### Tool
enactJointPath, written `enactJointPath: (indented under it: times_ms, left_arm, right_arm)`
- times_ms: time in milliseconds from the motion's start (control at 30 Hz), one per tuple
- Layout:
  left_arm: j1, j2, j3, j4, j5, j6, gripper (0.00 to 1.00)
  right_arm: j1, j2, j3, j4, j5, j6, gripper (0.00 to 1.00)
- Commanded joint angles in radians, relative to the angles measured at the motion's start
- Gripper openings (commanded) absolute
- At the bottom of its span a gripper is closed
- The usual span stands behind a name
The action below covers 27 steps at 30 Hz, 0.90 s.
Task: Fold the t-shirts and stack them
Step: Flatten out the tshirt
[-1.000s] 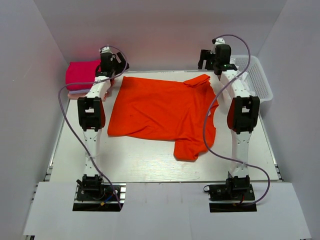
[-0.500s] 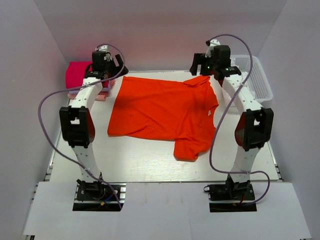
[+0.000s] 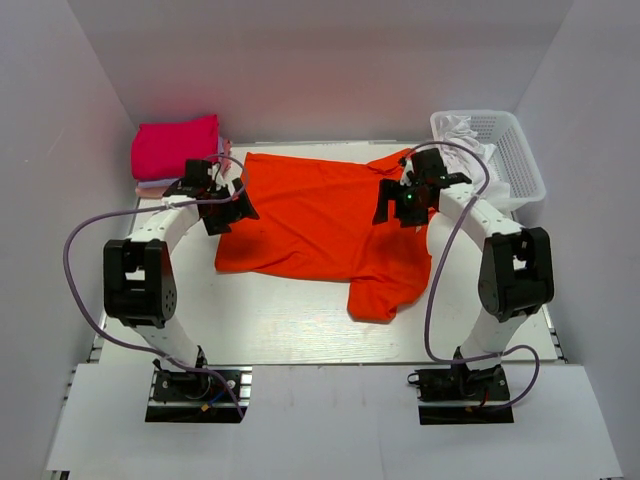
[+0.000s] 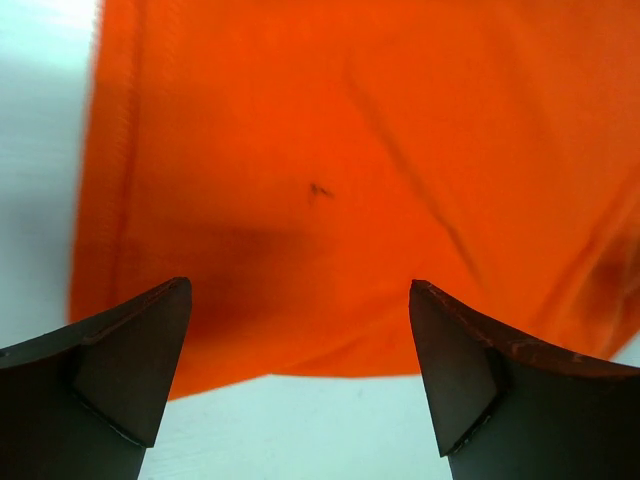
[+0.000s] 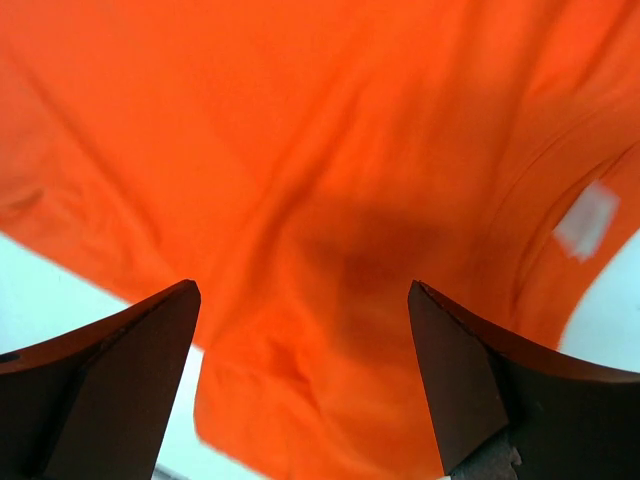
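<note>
A bright orange-red t-shirt (image 3: pixel 320 225) lies spread flat in the middle of the table, one sleeve pointing toward the near edge. A folded magenta-pink t-shirt (image 3: pixel 172 147) tops a small stack at the back left, with paler folded cloth (image 3: pixel 152 186) under it. My left gripper (image 3: pixel 228 205) hovers open over the orange shirt's left edge; its wrist view shows orange cloth (image 4: pixel 330 170) and bare table between the fingers. My right gripper (image 3: pixel 392 205) hovers open over the shirt's right side near the collar, orange cloth (image 5: pixel 320 230) filling its view. Neither holds anything.
A white plastic basket (image 3: pixel 500 150) with white cloth inside stands at the back right. White walls close in the table on three sides. Purple cables loop off both arms. Bare table (image 3: pixel 280 315) shows in front of the shirt.
Both arms have swung from the table's back corners down and inward over the orange shirt. The pink stack and the basket, earlier partly hidden by the grippers, now show. Both grippers stayed open.
</note>
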Motion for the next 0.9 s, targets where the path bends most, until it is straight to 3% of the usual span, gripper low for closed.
enactJointPath:
  times_ms: [0, 133, 267, 433, 600, 867]
  left_arm:
    - [-0.013, -0.033, -0.022, 0.047, 0.134, -0.032, 1.0]
    - [-0.013, -0.007, -0.077, 0.079, 0.135, -0.032, 1.0]
    - [-0.002, 0.042, -0.12, 0.089, 0.148, -0.023, 1.0]
    - [0.007, 0.065, -0.14, 0.075, 0.124, -0.023, 1.0]
    - [0.007, 0.014, -0.198, 0.014, 0.069, -0.023, 1.0]
    - [0.007, -0.156, -0.362, -0.068, 0.003, -0.052, 1.0]
  right_arm:
    - [0.012, -0.03, -0.067, -0.067, -0.045, 0.056, 0.9]
    - [0.003, -0.129, -0.191, -0.027, -0.042, 0.105, 0.9]
    - [0.0, -0.122, -0.271, -0.026, -0.047, 0.133, 0.9]
    - [-0.02, -0.131, -0.379, 0.081, 0.076, 0.182, 0.9]
    - [-0.069, -0.125, -0.386, 0.054, 0.151, 0.17, 0.9]
    - [-0.141, -0.136, -0.491, 0.089, 0.144, 0.13, 0.9]
